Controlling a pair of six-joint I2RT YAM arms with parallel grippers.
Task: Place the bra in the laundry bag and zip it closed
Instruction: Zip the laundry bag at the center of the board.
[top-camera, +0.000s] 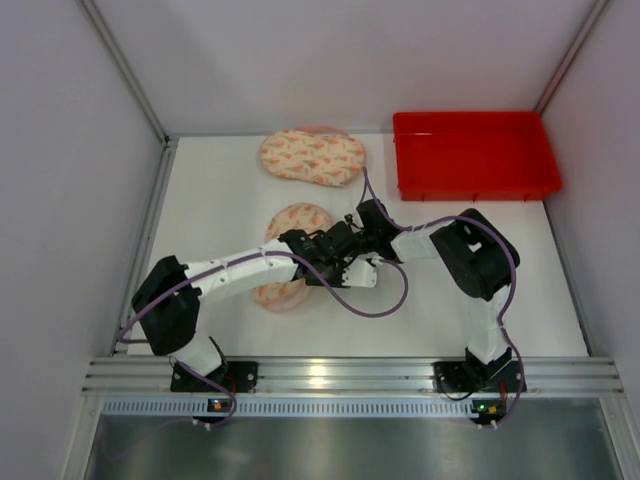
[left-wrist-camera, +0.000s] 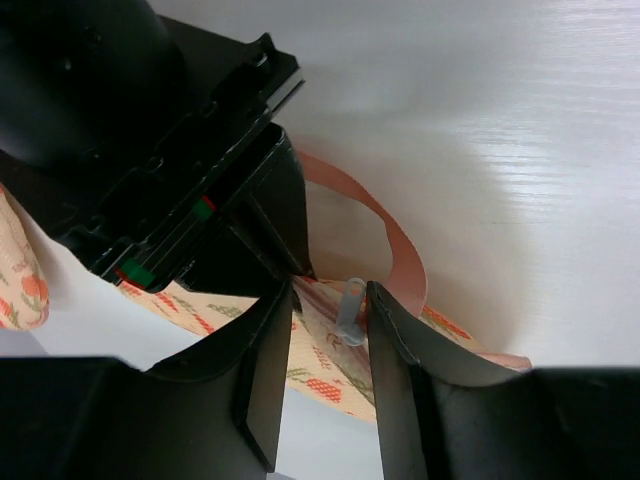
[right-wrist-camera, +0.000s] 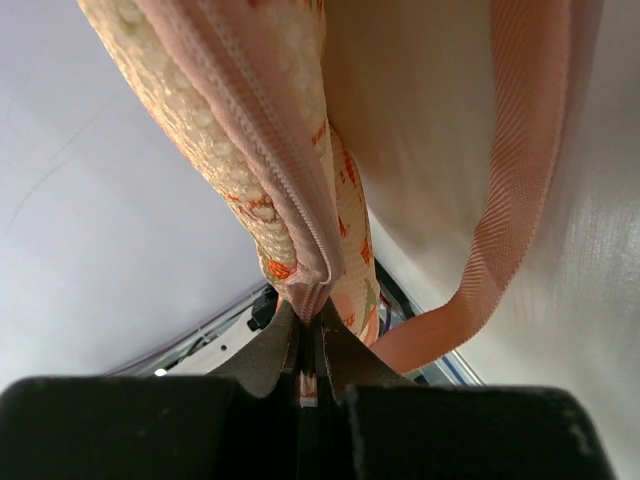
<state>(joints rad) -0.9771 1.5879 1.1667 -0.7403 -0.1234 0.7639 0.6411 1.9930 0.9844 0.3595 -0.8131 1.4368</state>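
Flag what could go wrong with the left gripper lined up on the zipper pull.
The left gripper stands open around the small clear zipper pull; it may slip out when the jaws close.
The right gripper pinches the laundry bag only at its seam edge, so a hard tug might pull it free.
The pink strap loops close by and could snag.

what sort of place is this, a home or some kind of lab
Most likely a robot lab test cell, not a home: the left arm and right arm are bolted to an aluminium rail at the edge of a white table, boxed in by plain white panels.
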